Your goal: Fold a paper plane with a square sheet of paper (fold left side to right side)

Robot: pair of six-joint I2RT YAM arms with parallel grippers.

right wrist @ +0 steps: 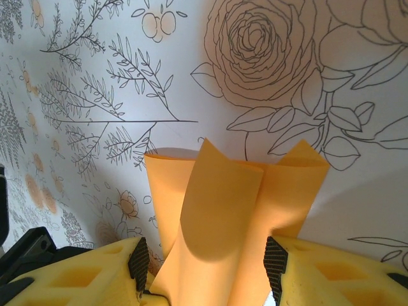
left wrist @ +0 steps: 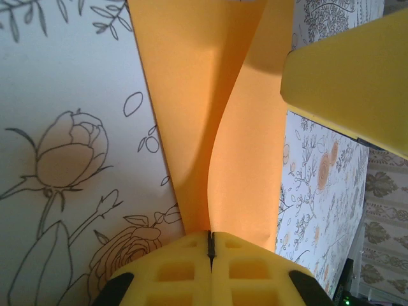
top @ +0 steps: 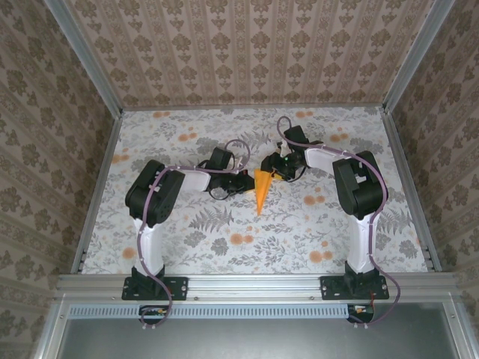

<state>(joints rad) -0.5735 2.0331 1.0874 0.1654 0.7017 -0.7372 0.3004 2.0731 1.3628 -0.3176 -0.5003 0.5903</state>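
In the overhead view the left arm (top: 153,198) is reaching in from the left over the floral-printed surface (top: 179,224), and its left pincer (top: 238,184) is meeting the left edge of the paper plane (top: 260,191) near the middle of that surface. In the left wrist view the left pincer (left wrist: 210,241) is clenching: its yellow fingers (left wrist: 172,271) are pressing together with no gap, and the orange paper plane (left wrist: 210,121) is running straight into the seam between them, so the paper is being pinched there. From that pinch the paper is fanning upward in two layers, one curling over the other. Seen from overhead, the plane is lying as a narrow orange dart, its broad end between the two pincers and its tip pointing toward the arm bases. At its upper right the right pincer (top: 279,170) is coming in over the broad end. In the right wrist view the jaws of the right pincer (right wrist: 207,268) are standing apart, and the folded paper plane (right wrist: 220,210) is bulging up between the black pads (right wrist: 139,262), filling the gap; whether those pads are squeezing the paper or only flanking it, I cannot tell. The right arm (top: 359,187) is bending in from the right.
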